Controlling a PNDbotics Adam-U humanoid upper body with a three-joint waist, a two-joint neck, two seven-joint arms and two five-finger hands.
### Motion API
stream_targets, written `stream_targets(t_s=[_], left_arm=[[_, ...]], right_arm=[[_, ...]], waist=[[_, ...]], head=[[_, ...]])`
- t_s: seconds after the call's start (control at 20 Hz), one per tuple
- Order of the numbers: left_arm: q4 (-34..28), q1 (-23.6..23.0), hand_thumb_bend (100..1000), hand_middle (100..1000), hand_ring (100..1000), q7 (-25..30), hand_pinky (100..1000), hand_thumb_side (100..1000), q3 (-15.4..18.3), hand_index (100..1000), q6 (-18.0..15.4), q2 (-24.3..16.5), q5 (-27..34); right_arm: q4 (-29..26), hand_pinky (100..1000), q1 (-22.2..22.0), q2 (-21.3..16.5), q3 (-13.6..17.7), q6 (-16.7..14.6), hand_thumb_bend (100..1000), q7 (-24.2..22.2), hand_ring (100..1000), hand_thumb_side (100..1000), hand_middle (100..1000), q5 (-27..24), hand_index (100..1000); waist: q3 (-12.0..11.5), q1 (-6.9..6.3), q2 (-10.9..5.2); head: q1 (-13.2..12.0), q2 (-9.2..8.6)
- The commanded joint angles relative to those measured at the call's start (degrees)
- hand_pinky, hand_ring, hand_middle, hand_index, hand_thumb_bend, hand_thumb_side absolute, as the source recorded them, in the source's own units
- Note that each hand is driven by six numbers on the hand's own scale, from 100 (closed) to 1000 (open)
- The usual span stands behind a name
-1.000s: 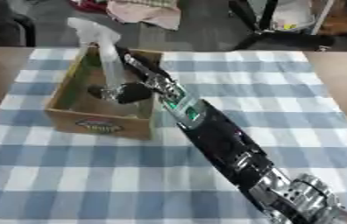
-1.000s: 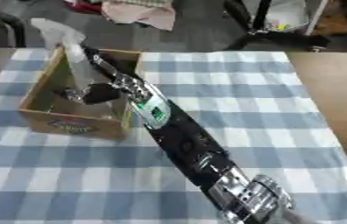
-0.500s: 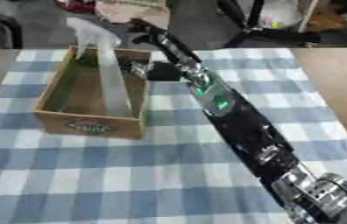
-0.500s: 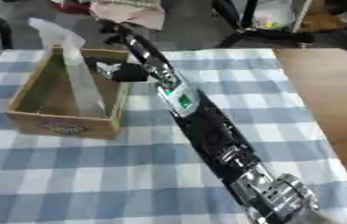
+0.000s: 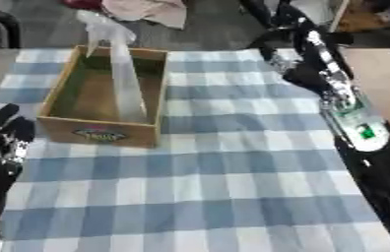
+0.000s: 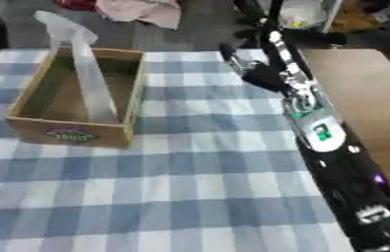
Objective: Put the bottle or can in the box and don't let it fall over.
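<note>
Bottle (image 5: 122, 74) upright in box (image 5: 104, 132), seemingly apart from right hand (image 6: 248, 66).

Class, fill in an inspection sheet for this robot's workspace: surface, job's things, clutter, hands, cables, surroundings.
Surface: blue-and-white checked cloth over a table.
Job's things: clear spray bottle standing upright inside the wooden box.
Clutter: nothing seen on the cloth.
Hands: right hand raised beyond the box's right side, holding nothing; left hand at the lower left, fingers up.
Cables: nothing seen.
Surroundings: pink cloth on the floor beyond the table.
</note>
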State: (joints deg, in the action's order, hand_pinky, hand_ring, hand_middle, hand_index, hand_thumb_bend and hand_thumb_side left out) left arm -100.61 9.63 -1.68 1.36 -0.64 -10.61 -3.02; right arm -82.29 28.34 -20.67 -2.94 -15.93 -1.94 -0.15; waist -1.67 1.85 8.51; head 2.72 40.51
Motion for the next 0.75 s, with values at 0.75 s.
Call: stream_targets(t_s=[0.75], left_arm=[[0.1,-1.2,412,941,955,0.2,849,638,0.1,950,-0.2,-0.8,-0.9]], right_arm=[[-17.4,910,-20.6,9.9,6.6,3.8,349,2.7,766,415,815,-1.0,1000]], waist=[[2.5,-0.07,-1.77]], head=[[-5.1,3.61]])
